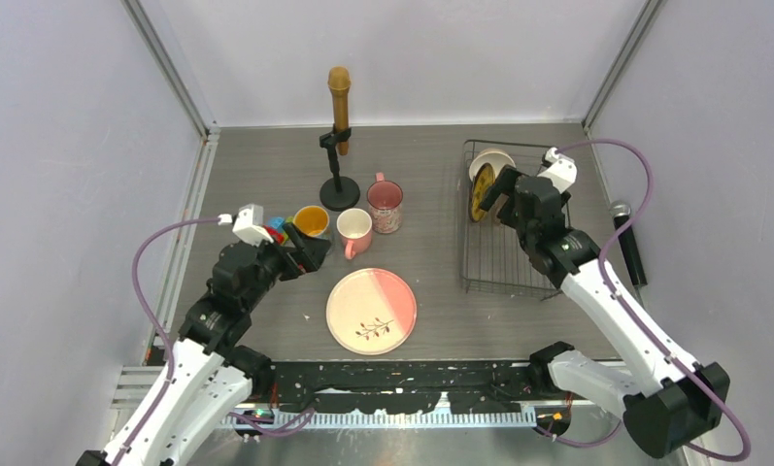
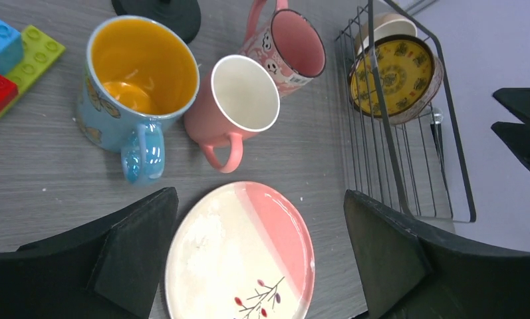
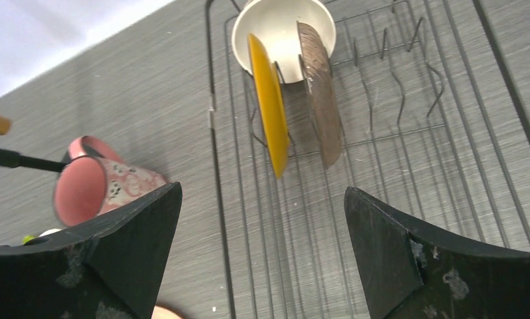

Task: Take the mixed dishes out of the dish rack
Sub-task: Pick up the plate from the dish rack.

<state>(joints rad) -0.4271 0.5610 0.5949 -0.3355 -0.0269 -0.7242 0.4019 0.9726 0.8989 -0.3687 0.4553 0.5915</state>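
Observation:
The black wire dish rack (image 1: 504,264) sits at the right. In it the small yellow plate (image 1: 481,191) stands on edge in front of the white bowl (image 1: 492,160). My right gripper (image 1: 500,191) is open and empty just above the rack, by the plate. In the right wrist view the plate (image 3: 268,100) is edge-on ahead of the jaws, with a brown disc (image 3: 320,100) beside it. The orange mug (image 1: 311,220), pink mug (image 1: 353,231), patterned mug (image 1: 386,206) and large plate (image 1: 371,311) stand on the table. My left gripper (image 1: 305,254) is open and empty by the orange mug.
A black round-based stand (image 1: 339,189) holding a tan microphone (image 1: 339,92) is behind the mugs. Toy blocks (image 1: 278,231) lie left of the orange mug. A black microphone (image 1: 630,243) lies right of the rack. Walls enclose the table on three sides.

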